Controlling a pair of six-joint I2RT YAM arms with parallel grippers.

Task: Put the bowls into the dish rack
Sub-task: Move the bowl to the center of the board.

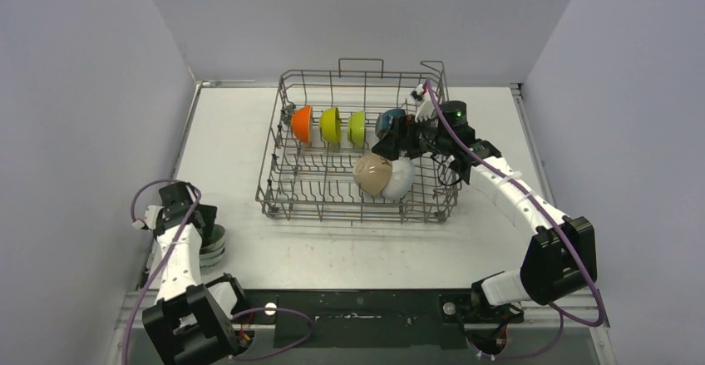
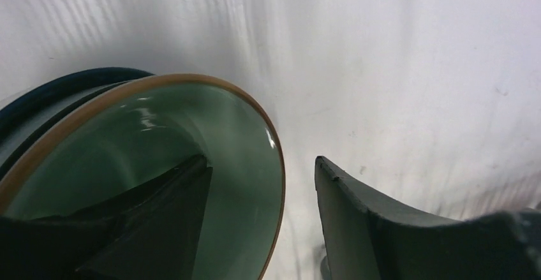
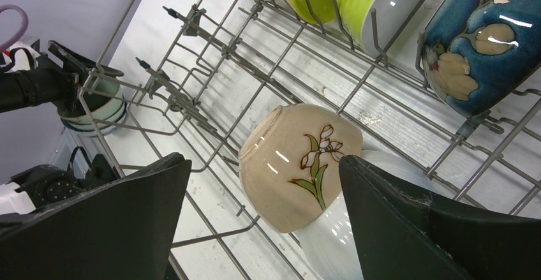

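Note:
The dish rack [image 1: 275,159] stands mid-table and holds orange [image 1: 301,123], yellow [image 1: 330,124], lime [image 1: 357,128] and blue-patterned [image 1: 389,120] bowls on edge. A beige flowered bowl [image 3: 296,165] leans on a white bowl [image 3: 332,242] in front of them. My right gripper [image 3: 263,159] hovers open just above the beige bowl, touching nothing. At the near left, a short stack of bowls [image 1: 213,247] sits on the table. My left gripper [image 2: 260,159] straddles the top pale green bowl's [image 2: 159,133] rim, one finger inside and one [image 2: 357,229] outside, with a gap to the rim. A dark blue bowl [image 2: 64,82] lies beneath.
The rack's upright tines [image 3: 191,101] and handle loops [image 1: 361,66] rise around the right gripper. Grey walls close in the table on the left, back and right. The stack sits close to the left wall and the table's near edge [image 1: 357,292].

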